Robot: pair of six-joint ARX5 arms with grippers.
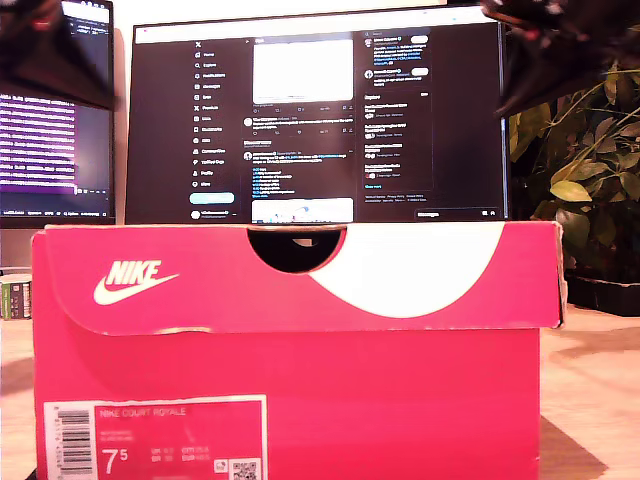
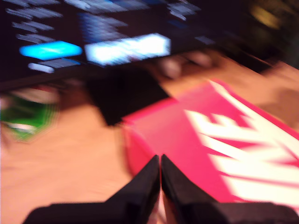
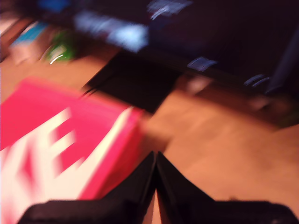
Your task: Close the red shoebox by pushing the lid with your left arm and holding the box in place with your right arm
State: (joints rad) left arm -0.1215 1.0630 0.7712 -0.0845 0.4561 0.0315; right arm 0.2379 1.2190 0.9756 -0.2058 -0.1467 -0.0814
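Note:
The red Nike shoebox (image 1: 300, 400) fills the front of the exterior view, and its lid (image 1: 200, 280) lies down over it. Two dark blurred arms hang high above it, one at the exterior view's top left (image 1: 50, 60) and one at its top right (image 1: 570, 50). In the first wrist view, my first gripper (image 2: 160, 161) is shut and empty, just above one end of the lid (image 2: 187, 135). In the second wrist view, my second gripper (image 3: 155, 156) is shut and empty above the other end of the lid (image 3: 70, 140), over the wooden table (image 3: 224, 154). Both wrist views are motion-blurred.
A large monitor (image 1: 315, 120) stands right behind the box, with a second screen (image 1: 50, 150) at the exterior view's left. A leafy plant (image 1: 580, 190) stands at the exterior view's right. A small green can (image 1: 15, 295) sits at its left edge. A black monitor foot (image 2: 124, 95) rests behind the box.

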